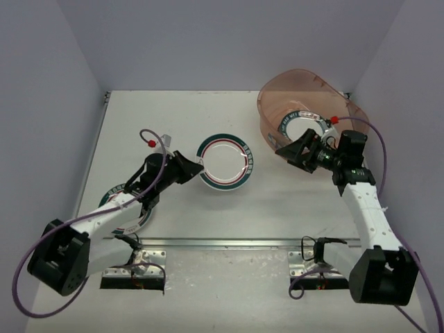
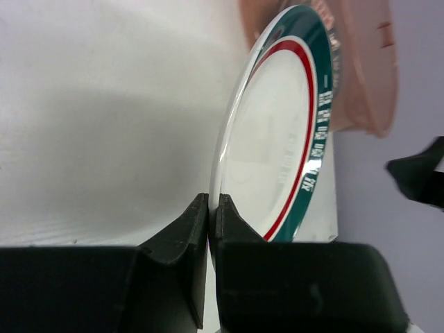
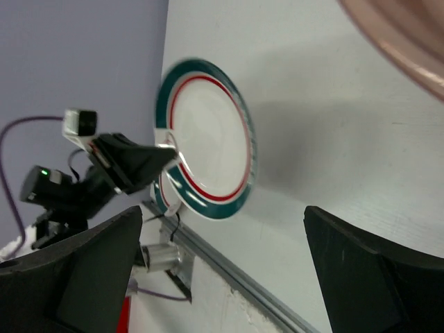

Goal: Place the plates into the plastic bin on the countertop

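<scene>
**Supervisor:** Right, report status, nearest item first.

**Operator:** Just past the metal rail point(image 1: 229, 243), I see a second plate point(image 1: 111, 196) lying flat on the countertop point(image 1: 277, 208), partly hidden under the left arm. Beyond it, the left gripper point(image 2: 211, 201) has its fingers pinched together on the rim of the held plate point(image 2: 277, 139), a white one with a red ring and a teal lettered border. That plate hangs tilted over the middle of the countertop. From its offset shadow, I judge it clear of the surface.

**Supervisor:** And the right side?

**Operator:** The right gripper point(image 1: 288, 154) has its fingers spread wide and holds nothing. It hovers just in front of the plastic bin point(image 1: 277, 97), which sits at the far right corner. One plate in the bin point(image 1: 300, 123) shows through the opening. I cannot tell whether others lie beneath it.

**Supervisor:** Step in hand?

**Operator:** I judge it the transport step: one plate is gripped but not yet delivered, and the second plate is untouched.

**Supervisor:** Requirements for the next move?

**Operator:** As I read it, three.
1. Carry the held plate right and away, high enough to pass the bin's rim.
2. Keep clear of the right gripper, which stands close to that path, or use it for a handover.
3. Move slowly, since the grip is on the rim alone and the plate may swing or slip.
</scene>
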Motion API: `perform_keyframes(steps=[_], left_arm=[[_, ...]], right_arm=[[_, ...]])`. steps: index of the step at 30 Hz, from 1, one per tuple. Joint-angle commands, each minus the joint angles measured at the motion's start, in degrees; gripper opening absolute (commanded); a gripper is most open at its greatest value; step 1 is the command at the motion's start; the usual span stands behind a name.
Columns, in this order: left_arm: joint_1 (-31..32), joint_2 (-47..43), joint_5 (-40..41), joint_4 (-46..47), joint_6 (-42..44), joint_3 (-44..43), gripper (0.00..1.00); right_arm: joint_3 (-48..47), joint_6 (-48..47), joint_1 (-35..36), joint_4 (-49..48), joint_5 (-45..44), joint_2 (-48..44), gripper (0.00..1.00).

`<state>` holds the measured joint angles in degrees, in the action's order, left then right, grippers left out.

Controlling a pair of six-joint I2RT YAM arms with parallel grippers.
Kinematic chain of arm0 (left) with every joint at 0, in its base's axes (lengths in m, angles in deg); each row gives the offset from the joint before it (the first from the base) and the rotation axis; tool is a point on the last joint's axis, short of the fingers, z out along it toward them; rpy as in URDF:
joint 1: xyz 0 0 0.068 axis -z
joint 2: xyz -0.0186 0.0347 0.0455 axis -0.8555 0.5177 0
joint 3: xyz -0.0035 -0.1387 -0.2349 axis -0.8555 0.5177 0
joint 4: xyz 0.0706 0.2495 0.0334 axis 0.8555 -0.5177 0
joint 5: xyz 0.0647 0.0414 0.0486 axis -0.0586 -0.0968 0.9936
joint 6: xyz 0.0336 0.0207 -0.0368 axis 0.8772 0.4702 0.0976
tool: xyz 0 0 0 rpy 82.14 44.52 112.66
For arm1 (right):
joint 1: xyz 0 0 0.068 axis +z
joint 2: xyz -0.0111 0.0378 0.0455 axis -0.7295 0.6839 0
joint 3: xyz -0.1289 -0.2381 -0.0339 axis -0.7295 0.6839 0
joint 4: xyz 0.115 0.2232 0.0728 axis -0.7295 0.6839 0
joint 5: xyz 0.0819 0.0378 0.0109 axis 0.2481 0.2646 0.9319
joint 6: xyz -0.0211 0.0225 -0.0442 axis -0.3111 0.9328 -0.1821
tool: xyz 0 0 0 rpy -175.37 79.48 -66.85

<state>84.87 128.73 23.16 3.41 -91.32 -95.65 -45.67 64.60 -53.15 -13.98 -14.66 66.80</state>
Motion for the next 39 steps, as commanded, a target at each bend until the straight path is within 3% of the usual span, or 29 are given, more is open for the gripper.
perform_keyframes(steps=[1, 4, 9, 15, 19, 21, 22, 23, 24, 27, 28, 31, 34, 39], left_arm=[[-2.13, -13.79, -4.68, -7.37, 3.81, -3.19, 0.0], [-2.23, -18.96, -5.33, -11.2, 3.37, -5.64, 0.0], [-2.23, -21.06, -7.97, -12.81, 2.66, -7.44, 0.0], [-2.31, -19.02, -12.94, -7.39, -0.2, -5.8, 0.0], [-2.14, -18.43, -14.62, -4.18, -1.28, -4.99, 0.0], [-2.14, -18.35, -14.51, -4.26, -0.73, -5.64, 0.21], [-2.14, -18.34, -13.64, -5.59, -0.07, -6.31, 0.39], [-2.09, -19.09, -11.43, -8.94, 1.41, -8.65, 0.76], [-2.1, -20.05, -8.61, -13.77, 2.9, -10.83, 0.98], [-2.14, -24.66, 6.77, -32.37, 7.04, -17.54, 1.0], [-2.14, -26.22, 15.3, -35.52, 8.44, -19.11, 1.0], [-2.14, -33.89, 25.42, -45.12, 12.76, -24.93, 1.0], [-2.14, -36.11, 29.91, -51.54, 18.01, -30.01, 1.0], [-2.14, -36.24, 30.02, -58.07, 24.15, -32.12, 1.0]], right_arm=[[-3.96, -7.09, 13.03, -5.47, -1.35, 4.19, 0.99], [-3.63, -5.45, 14.72, -7.72, -2.23, 6.98, 0.97], [-3.28, -2.97, 17.36, -11.58, 3.63, 8.52, 0.87], [-2.29, 0.39, 19.61, -15.85, 4.76, 8.91, 0.77], [-1.7, 5.2, 20.7, -23.51, 8.0, 10.86, 0.37], [-1.44, 8.69, 20.31, -26.56, 11.19, 11.89, 0.02], [-1.81, 8.84, 19.82, -26.42, 11.7, 12.11, 0.0], [-2.99, 8.72, 18.36, -25.04, 10.78, 11.64, 0.0], [-4.19, 8.6, 16.5, -22.15, 8.62, 11.14, 0.0], [-7.61, 9.79, 7.29, -10.83, -3.09, 9.37, 0.0], [-8.32, 12.34, 1.86, -10.33, -6.22, 8.75, 0.0], [-11.53, 16.1, -4.71, -3.8, -20.45, 8.2, 0.0], [-16.86, 19.59, -5.38, 1.32, -39.37, 11.13, 0.0], [-25.79, 24.2, -5.47, 9.21, -48.2, 23.62, 0.0]])
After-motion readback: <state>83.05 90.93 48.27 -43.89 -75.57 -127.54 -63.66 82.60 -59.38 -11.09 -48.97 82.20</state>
